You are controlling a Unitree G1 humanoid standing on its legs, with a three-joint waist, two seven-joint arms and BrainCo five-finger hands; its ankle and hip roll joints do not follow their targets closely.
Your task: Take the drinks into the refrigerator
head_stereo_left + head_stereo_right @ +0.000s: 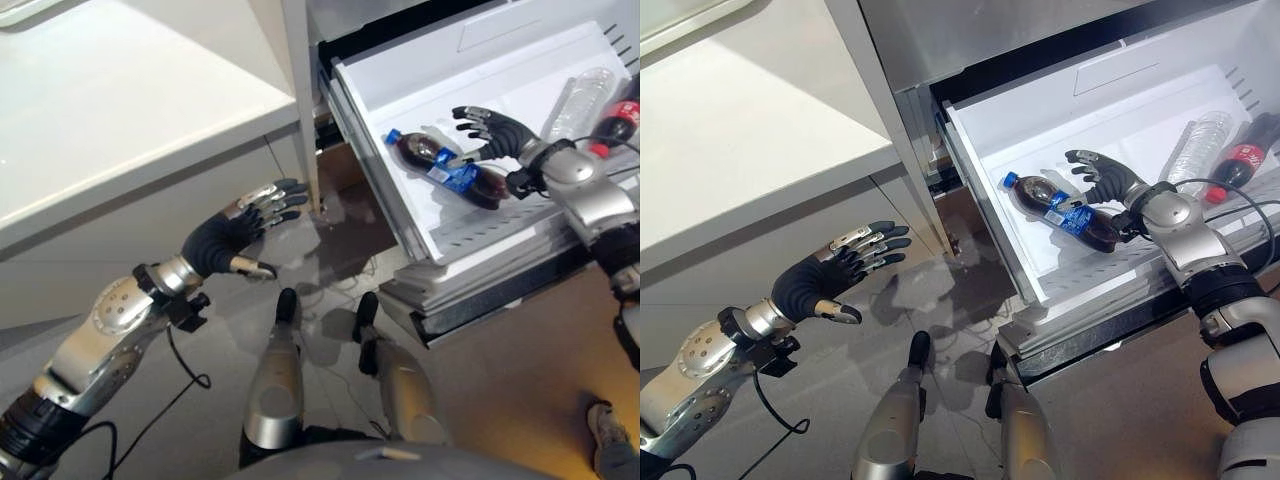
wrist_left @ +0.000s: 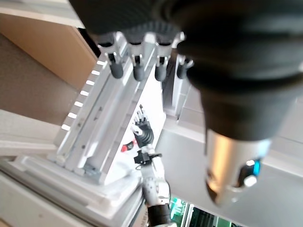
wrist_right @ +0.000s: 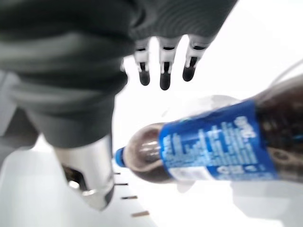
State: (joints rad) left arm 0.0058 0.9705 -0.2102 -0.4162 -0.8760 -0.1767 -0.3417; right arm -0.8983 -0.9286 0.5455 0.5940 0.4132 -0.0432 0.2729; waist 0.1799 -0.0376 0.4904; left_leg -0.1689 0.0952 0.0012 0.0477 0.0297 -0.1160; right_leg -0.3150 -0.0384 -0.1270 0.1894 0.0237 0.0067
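**So, cola bottle was in the drawer, hand was just above it**

Nearest the camera, the left hand (image 1: 228, 236) hung out in the air by the white tabletop (image 1: 120, 110), fingers (image 1: 272, 200) straight and holding nothing. Further in, the pulled-out freezer drawer (image 1: 985, 190) had the dark cola bottle (image 1: 1060, 212) with the blue label lying on its side. The right hand (image 1: 1102, 176) sat just over it with fingers spread, not wrapped around anything. Beyond that, a clear water bottle (image 1: 1196, 145) and a red-label cola bottle (image 1: 1246, 152) lay toward the back.

My guess at the risk: that round bottle could roll if the hand brushed it while pulling away, and shutting the drawer hard could knock all three together.
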